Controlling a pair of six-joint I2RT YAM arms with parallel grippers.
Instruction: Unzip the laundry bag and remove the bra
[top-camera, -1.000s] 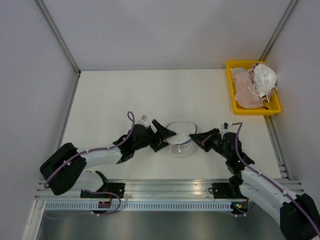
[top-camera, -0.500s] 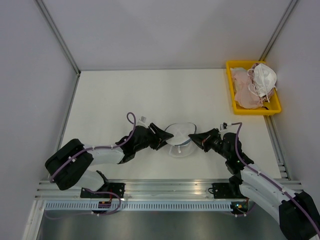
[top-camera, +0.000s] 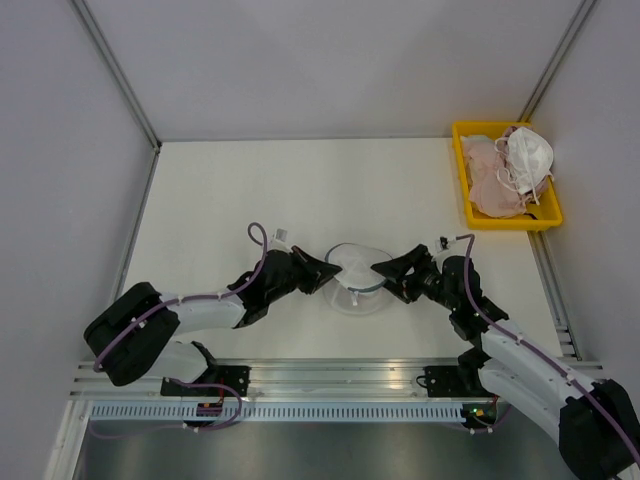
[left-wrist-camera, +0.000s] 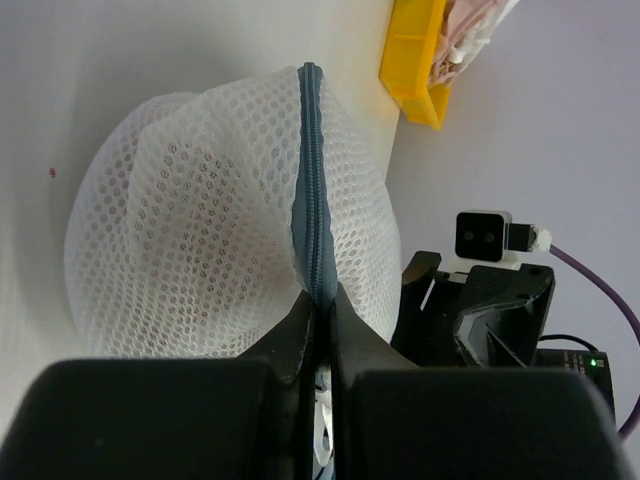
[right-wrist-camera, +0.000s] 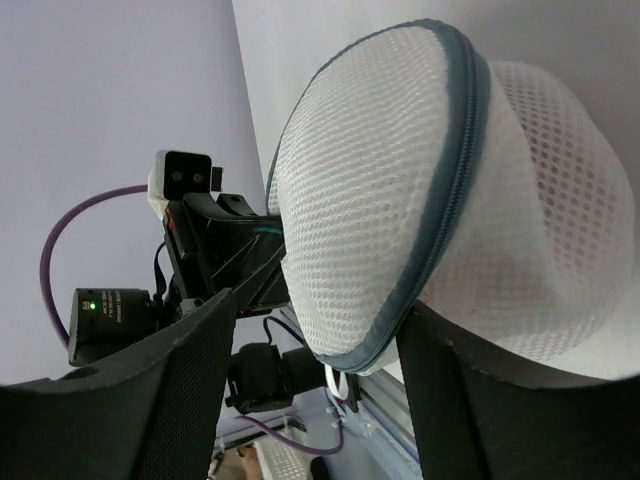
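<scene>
The laundry bag, a white mesh dome with a grey-blue zipper round its rim, sits between both grippers near the table's front. My left gripper is shut on the zipper rim, pinching it from the left. A white ring hangs at the zipper's low end. My right gripper stands open at the bag's right side, its fingers either side of the bag's edge. The bra is hidden inside; only a faint pinkish tint shows through the mesh.
A yellow bin stands at the far right, holding pale pink garments and a white cupped item. Grey walls close the table on the left, back and right. A metal rail runs along the near edge.
My left gripper has closed onto the bag's zipper rim. My right gripper, shut a second ago, has opened, and the bag has pulled slightly up and to the left.
</scene>
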